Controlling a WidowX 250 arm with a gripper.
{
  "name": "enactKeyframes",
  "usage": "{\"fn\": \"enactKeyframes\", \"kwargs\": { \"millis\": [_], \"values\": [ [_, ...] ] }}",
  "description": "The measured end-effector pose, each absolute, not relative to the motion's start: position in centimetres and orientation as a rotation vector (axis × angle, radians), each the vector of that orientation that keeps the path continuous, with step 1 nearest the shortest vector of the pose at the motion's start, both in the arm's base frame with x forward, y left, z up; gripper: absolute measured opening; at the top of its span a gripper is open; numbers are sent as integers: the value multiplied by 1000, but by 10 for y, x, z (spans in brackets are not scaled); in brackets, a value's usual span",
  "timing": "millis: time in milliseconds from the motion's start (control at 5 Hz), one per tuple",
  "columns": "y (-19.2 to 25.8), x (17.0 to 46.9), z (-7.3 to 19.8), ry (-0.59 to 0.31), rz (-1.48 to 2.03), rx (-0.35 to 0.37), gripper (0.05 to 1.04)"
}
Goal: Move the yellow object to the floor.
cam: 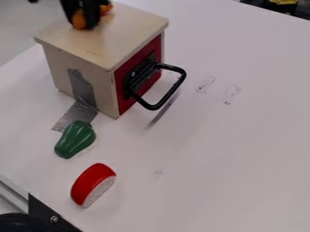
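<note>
At the top left, the black gripper (86,10) hangs down at the top of a small wooden cabinet. An orange-yellow object (79,20) shows right at the gripper's lower end, above or on the cabinet top, with more of its colour to the right of the gripper. The gripper hides part of the object, and whether the object rests on the wood cannot be told.
The wooden cabinet (79,43) has a red front and a black handle (158,107) jutting right. A green pepper (75,139) and a red-and-white piece (91,183) lie on the white table (212,158) in front. Grey floor (21,27) shows at upper left.
</note>
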State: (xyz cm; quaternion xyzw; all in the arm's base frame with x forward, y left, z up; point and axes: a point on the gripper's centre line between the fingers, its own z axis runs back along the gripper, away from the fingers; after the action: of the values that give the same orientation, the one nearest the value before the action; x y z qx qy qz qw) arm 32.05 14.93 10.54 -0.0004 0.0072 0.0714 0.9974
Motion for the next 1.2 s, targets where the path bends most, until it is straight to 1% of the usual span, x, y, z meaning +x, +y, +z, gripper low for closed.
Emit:
{"fn": "enactKeyframes", "kwargs": {
  "millis": [200, 400, 600, 800, 1000, 1200],
  "values": [
    [99, 334, 106, 9, 148, 7, 445],
    [48, 357, 108, -1, 136, 6, 445],
    [-1, 389, 90, 26, 117, 8, 445],
    [-48, 419, 68, 17, 156, 11, 444],
    [-77, 440, 43, -5, 183, 22, 443],
    [-79, 443, 23, 21, 182, 21, 491]
  ]
}}
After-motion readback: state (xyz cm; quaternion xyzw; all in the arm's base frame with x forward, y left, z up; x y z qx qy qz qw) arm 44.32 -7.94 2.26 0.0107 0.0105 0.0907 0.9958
